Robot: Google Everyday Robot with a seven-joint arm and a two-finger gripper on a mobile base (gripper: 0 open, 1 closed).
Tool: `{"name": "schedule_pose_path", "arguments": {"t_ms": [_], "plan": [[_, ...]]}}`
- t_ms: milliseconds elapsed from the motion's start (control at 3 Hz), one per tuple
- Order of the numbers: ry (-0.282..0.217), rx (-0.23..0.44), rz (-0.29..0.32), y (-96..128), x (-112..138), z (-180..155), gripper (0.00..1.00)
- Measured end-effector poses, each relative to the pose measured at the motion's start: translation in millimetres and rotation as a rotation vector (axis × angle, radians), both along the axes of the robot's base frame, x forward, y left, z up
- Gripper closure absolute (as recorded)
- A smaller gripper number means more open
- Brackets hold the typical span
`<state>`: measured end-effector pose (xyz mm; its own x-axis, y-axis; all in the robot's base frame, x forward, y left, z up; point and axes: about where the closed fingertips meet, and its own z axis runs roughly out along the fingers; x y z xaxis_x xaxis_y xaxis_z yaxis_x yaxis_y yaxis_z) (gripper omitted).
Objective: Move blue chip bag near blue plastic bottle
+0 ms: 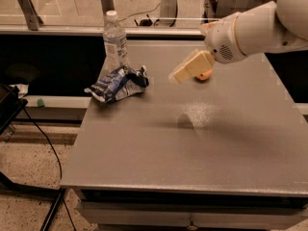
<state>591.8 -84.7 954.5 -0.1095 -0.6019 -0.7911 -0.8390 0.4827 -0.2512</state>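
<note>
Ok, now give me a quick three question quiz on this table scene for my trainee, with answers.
1. True or false: the gripper is holding the blue chip bag.
2. Where does the bag lie? A, on the table right by the blue plastic bottle; B, at the near right corner; C, on the floor.
3. What small round thing shows just behind the gripper?
Key: 1 false, it hangs above the table, apart from the bag; 2 A; 3 an orange fruit.
</note>
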Motion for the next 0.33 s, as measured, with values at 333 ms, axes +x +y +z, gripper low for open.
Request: {"name": "schedule_pose_path", "arguments": {"t_ms": [333], "plan": [[0.0,0.0,0.0,0.1,0.0,0.0,0.0]]}}
